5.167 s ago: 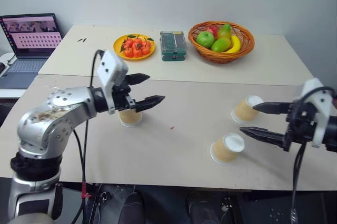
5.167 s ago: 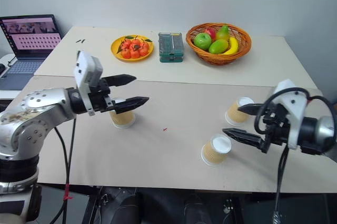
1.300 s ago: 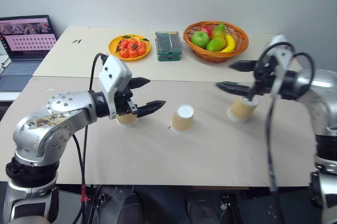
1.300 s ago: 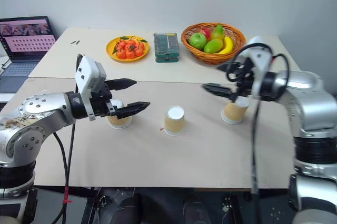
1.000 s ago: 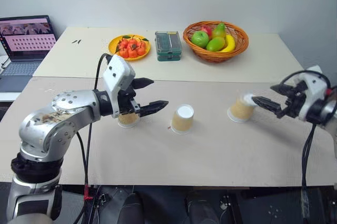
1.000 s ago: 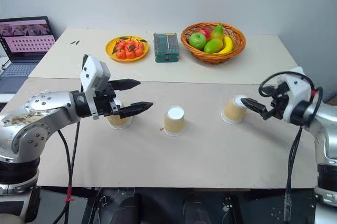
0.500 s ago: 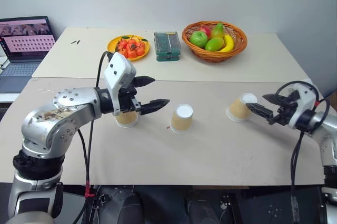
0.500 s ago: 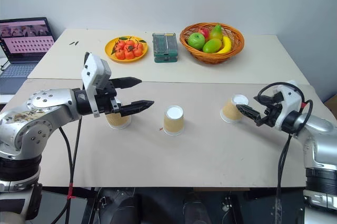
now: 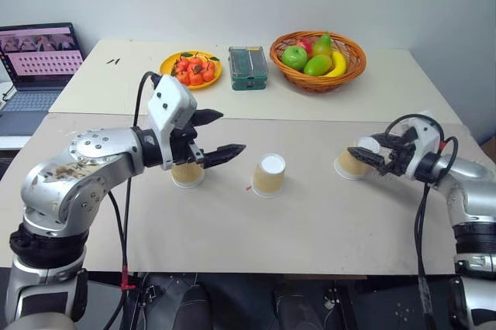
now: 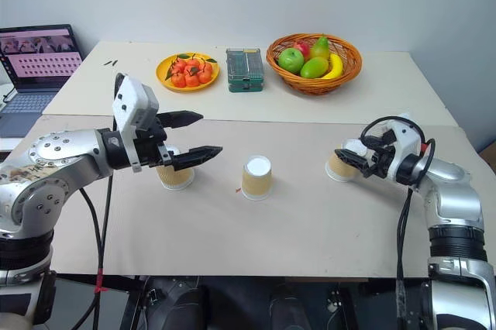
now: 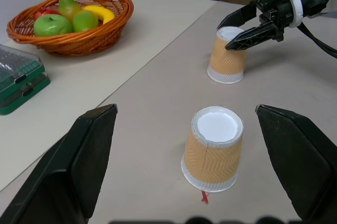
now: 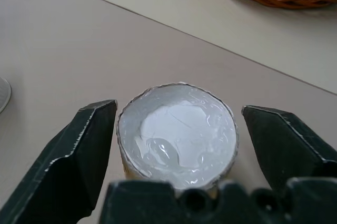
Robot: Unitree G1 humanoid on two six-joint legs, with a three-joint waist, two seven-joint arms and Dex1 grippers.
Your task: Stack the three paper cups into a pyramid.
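While our right hand (image 9: 370, 155) straddles 1 cup, 3 paper cups stand upside down in a row on the table (image 9: 310, 221).

Our right hand's fingers flank the right cup (image 9: 353, 163) with gaps showing on both sides, not yet gripping. Our left hand (image 9: 211, 133) hovers wide open, holding nothing, above the left cup (image 9: 187, 175). The middle cup (image 9: 269, 175) stands apart between them.

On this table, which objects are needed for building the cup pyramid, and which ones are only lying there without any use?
Needed for the job:
- tan paper cup under the left gripper
- tan paper cup in the middle
- tan paper cup between the right gripper's fingers

Just lying about:
- woven wicker basket of fruit
- yellow plate of small red fruit
- green plastic box
- open laptop
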